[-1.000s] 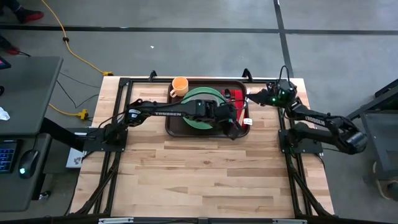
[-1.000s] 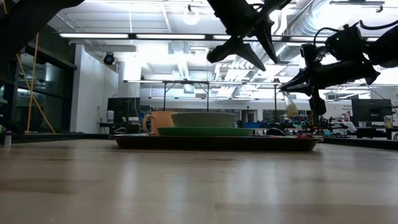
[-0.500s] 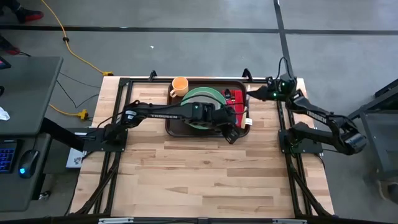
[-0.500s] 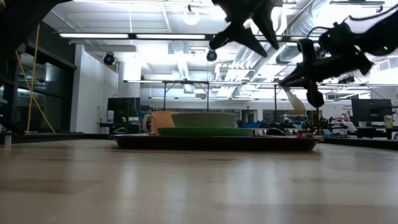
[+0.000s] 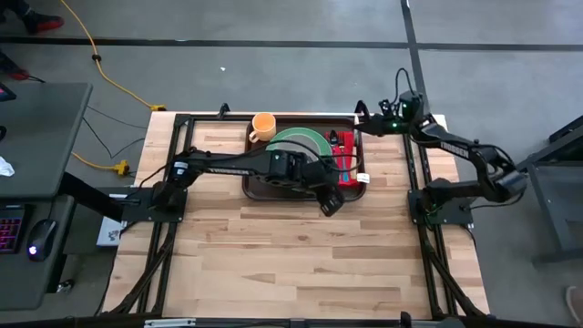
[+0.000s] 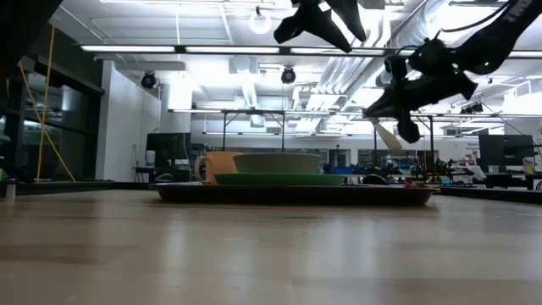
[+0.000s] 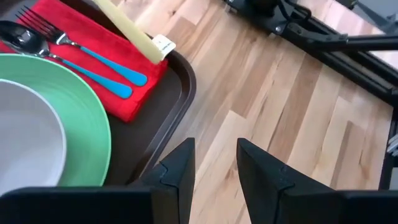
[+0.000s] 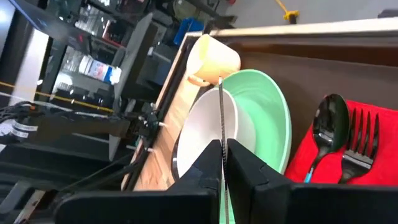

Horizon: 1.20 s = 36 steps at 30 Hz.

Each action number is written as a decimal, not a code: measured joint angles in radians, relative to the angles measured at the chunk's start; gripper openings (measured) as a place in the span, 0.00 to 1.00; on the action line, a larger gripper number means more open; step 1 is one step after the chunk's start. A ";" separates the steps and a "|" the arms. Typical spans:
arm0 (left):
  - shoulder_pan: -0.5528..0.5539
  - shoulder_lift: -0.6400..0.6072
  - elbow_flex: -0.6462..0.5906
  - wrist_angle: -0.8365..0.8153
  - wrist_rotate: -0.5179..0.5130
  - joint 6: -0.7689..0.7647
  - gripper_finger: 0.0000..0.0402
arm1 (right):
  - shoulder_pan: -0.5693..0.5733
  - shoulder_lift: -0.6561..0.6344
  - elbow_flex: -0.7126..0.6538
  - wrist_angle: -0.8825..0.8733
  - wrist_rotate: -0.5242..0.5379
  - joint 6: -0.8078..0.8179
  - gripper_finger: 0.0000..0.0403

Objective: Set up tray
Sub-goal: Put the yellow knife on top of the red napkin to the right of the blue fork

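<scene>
The dark brown tray (image 5: 258,185) sat loaded; left gripper (image 5: 328,202) hovered parted, right gripper (image 5: 363,119) pinched a thin knife (image 8: 221,134).

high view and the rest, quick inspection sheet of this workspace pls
surface: wooden table, bare planks in front of the tray.
job's things: brown tray at the far edge, carrying a green plate with a white bowl, a mug, and a red napkin with a fork and spoon.
clutter: nothing seen.
grippers: left gripper open, empty, above the table off the tray's near right corner; right gripper shut on a pale utensil, raised near the tray's far right corner.
cables: yellow cable on the floor.
surroundings: desk at left.
</scene>
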State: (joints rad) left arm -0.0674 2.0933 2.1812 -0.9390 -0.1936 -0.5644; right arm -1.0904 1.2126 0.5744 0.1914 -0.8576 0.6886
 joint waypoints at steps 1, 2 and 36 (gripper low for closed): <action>0.000 0.000 0.000 -0.003 0.000 0.001 0.36 | 0.000 0.019 0.006 0.000 -0.006 -0.010 0.00; 0.000 0.000 0.000 -0.006 0.000 0.007 0.36 | -0.001 0.038 0.011 0.001 -0.011 -0.017 0.00; 0.044 -0.067 -0.018 -0.078 -0.080 0.135 0.36 | -0.081 0.280 0.021 0.081 -0.055 -0.134 0.00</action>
State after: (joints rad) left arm -0.0238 2.0263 2.1627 -1.0171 -0.2739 -0.4291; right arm -1.1713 1.4921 0.5949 0.2727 -0.9125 0.5541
